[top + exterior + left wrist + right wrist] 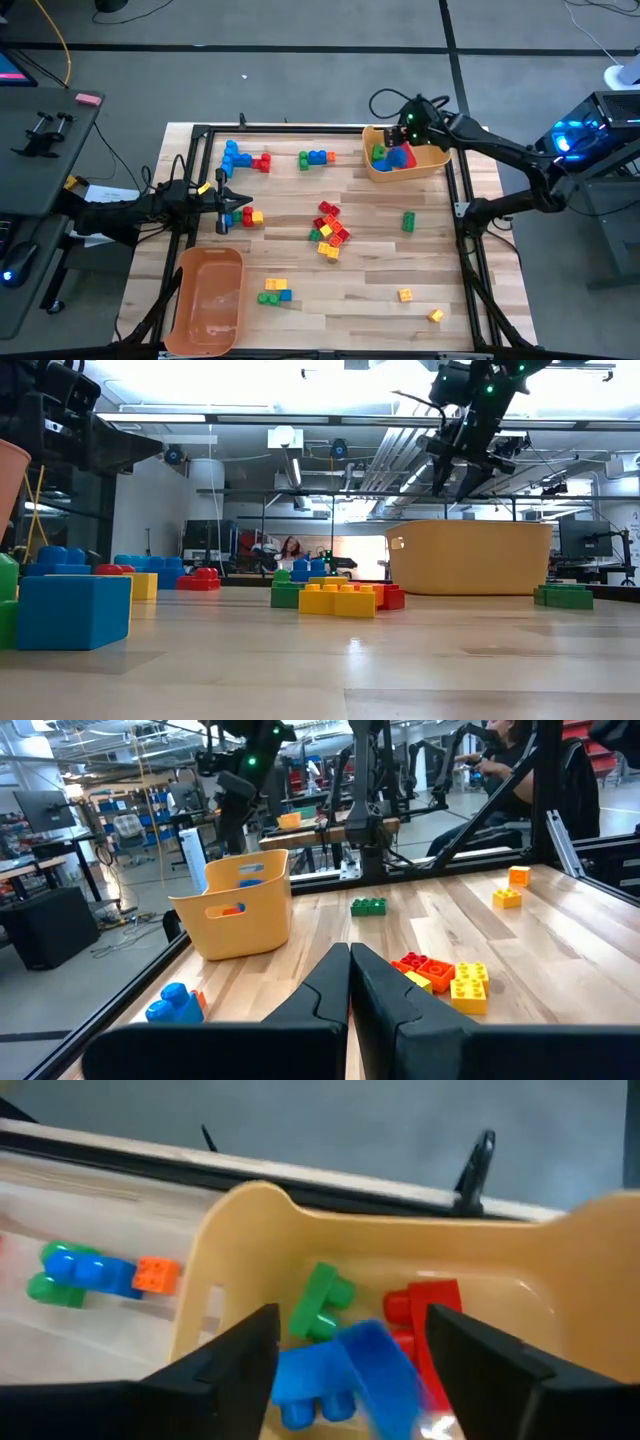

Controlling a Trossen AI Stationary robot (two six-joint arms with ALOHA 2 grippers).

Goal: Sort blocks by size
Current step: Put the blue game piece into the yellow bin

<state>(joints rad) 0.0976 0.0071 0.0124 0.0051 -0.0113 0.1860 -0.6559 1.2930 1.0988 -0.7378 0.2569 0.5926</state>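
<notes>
From above, the right gripper (404, 138) hangs over the yellow bin (432, 160) at the far right of the worktop (380, 300); its arm hides part of the bin's contents, where blue, red and green blocks (397, 156) show. The left gripper (243, 198) sits closed at the left side, beside a few small blocks (250, 216). More blocks lie in a central cluster (329, 229), and an orange bin (210, 300) stands near left, just inside the picture's edge.

At table height, the right gripper (455, 475) hovers above the yellow bin (468, 557), whose wall hides everything inside. A blue cube (72, 612) looms nearest.

The left wrist view shows its own fingers (325, 990) pressed together, empty.

In the right wrist view, the fingers (245, 1355) stand apart, holding nothing; between them a blurred blue block (375, 1375) lies over the bin, beside a green block (322, 1302) and a red block (425, 1315); whether it rests or falls cannot be told
</notes>
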